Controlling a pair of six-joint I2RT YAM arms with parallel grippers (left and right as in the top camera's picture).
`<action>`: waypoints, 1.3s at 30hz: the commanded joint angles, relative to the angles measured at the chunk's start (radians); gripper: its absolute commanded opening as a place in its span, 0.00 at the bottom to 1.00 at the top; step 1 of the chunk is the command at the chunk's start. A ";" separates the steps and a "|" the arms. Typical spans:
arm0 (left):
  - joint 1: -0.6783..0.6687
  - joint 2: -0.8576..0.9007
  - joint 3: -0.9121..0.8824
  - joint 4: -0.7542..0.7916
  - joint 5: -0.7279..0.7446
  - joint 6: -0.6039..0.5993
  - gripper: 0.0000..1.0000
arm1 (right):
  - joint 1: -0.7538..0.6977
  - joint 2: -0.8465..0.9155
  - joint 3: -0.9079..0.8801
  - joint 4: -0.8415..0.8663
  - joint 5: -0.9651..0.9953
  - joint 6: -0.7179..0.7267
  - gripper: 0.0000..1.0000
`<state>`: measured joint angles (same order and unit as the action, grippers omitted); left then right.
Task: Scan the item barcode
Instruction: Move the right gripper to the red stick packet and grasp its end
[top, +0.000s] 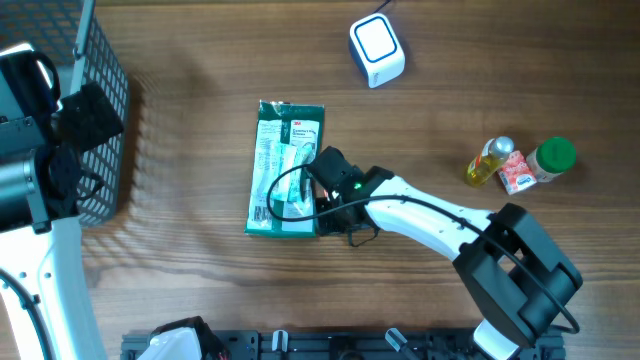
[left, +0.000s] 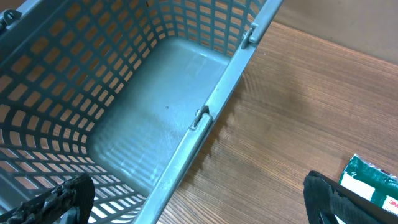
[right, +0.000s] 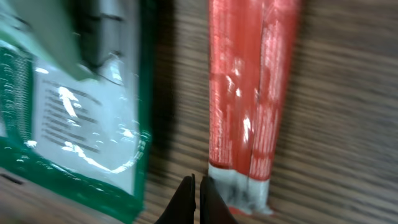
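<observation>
Overhead: green packet (top: 286, 168) is lying mid-surface, well apart from the scanner (top: 377, 50) sitting near the far edge; right claw (top: 325, 200) is hovering at the packet's right side. Left wrist: left claw (left: 196, 200) is hanging with fingers wide apart over the basket (left: 205, 112) at the left edge. Right wrist: tips are pressing together, gripping nothing, just off the end of a red sachet (right: 249, 112) lying beside the packet

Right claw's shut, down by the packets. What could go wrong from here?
Right claw looks shut on nothing beside the sealed end of the red foil stick packet; it may just shove it. The flat green plastic package lies close alongside, so a regrasp might snag the wrong item.
</observation>
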<state>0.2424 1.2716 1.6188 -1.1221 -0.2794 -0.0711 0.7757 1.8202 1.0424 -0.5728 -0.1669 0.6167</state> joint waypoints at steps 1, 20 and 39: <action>0.004 -0.002 0.003 0.003 0.002 0.012 1.00 | -0.046 0.014 -0.003 -0.034 0.047 0.010 0.11; 0.004 -0.002 0.003 0.003 0.002 0.012 1.00 | -0.247 0.014 0.163 -0.311 0.074 -0.086 0.42; 0.004 -0.002 0.003 0.003 0.002 0.012 1.00 | -0.246 0.016 0.060 -0.206 0.097 0.224 0.42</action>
<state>0.2424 1.2716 1.6188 -1.1221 -0.2794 -0.0711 0.5274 1.8240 1.1202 -0.7788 -0.0994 0.7906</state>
